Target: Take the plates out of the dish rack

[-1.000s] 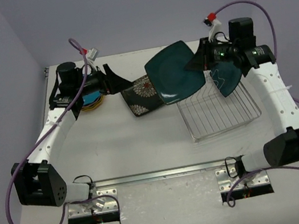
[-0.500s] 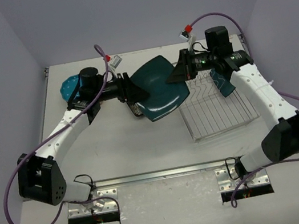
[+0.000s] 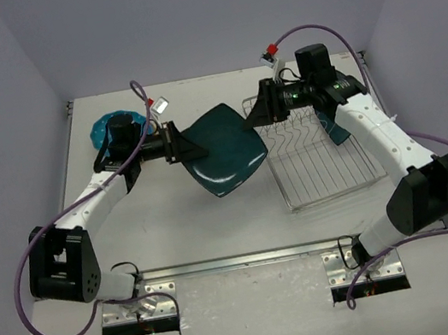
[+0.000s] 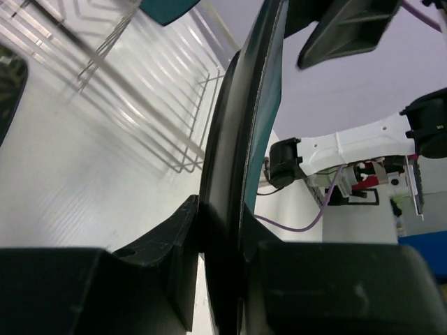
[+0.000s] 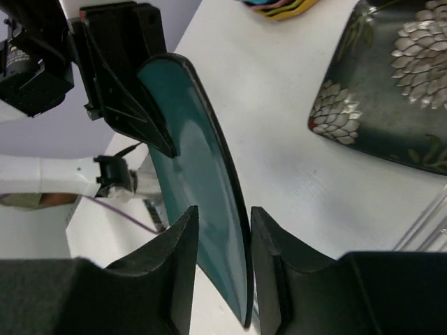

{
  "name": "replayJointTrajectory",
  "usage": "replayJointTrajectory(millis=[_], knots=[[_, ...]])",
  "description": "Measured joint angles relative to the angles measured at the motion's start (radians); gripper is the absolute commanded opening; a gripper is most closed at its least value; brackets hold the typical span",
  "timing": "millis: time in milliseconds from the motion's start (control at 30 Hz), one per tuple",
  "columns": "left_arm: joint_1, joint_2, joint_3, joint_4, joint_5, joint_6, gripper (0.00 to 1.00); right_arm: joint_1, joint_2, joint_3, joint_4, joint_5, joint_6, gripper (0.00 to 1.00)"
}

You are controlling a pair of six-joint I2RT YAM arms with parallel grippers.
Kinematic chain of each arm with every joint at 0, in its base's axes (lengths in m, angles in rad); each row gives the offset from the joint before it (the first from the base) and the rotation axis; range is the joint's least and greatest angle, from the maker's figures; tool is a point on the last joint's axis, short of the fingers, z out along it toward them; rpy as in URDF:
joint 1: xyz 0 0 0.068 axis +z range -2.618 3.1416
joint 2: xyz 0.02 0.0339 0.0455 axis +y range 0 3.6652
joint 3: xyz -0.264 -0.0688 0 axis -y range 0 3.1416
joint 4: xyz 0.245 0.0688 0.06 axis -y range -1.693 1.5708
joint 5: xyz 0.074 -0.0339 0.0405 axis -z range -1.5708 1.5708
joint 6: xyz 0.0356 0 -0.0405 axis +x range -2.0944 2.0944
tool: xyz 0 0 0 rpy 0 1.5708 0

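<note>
Handover, mid-air. The teal plate (image 3: pixel 221 151) hangs tilted over the middle of the table (image 3: pixel 219 238), left of the rack (image 3: pixel 329 175) and off the surface. My left gripper (image 4: pixel 223 230) is clamped on its left rim, with both fingers pressed against it. My right gripper (image 5: pixel 223 251) straddles the opposite rim with its jaws parted. A sliver of table shows between the rim and one finger, so I judge it bears no load. The plate reads as stiff, glazed, slick and breakable, and probably heavy for a one-sided rim pinch, so it may pivot in the grip. The hold should sit deep on the rim and the wrist should move slowly. A second teal plate (image 3: pixel 334 126) stands in the rack's far right, under the right arm. The floral plate (image 5: pixel 391 91) lies flat just beside the rack, and the dotted stack (image 3: pixel 104 129) sits far left. The table looks hard, white and smooth, so a dropped plate would not be cushioned. There is bare room on the near side, and plain walls close in on both sides.
</note>
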Motion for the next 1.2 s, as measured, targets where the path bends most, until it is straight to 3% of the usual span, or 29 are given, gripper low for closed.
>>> replayJointTrajectory(millis=[33,100,200,333,600,767,1033,1200], knots=[[0.02,0.005,-0.012,-0.014,0.007,0.002,0.0,-0.002,0.0,0.0,0.003,0.019,0.001,0.52],[0.059,0.022,-0.028,-0.049,0.012,0.008,0.0,-0.008,0.0,0.001,0.006,0.05,0.005,0.78],[0.113,0.078,-0.03,-0.082,-0.013,0.014,0.0,-0.014,0.001,0.012,0.008,0.104,0.016,0.91],[0.155,0.162,0.02,-0.15,-0.064,0.039,0.0,-0.026,0.002,0.035,0.005,0.19,0.025,0.93],[0.159,0.446,0.408,-0.353,-0.198,0.193,0.0,-0.104,0.002,0.049,0.007,0.242,0.026,0.93],[0.159,0.595,0.558,-0.475,-0.249,0.286,0.0,-0.133,0.001,0.046,0.008,0.242,0.026,0.93],[0.154,0.791,0.73,-0.638,-0.217,0.412,0.0,-0.147,-0.007,0.02,0.007,0.232,0.026,0.93],[0.134,0.837,0.787,-0.682,-0.156,0.458,0.07,-0.152,-0.007,0.016,0.007,0.222,0.026,0.93]])
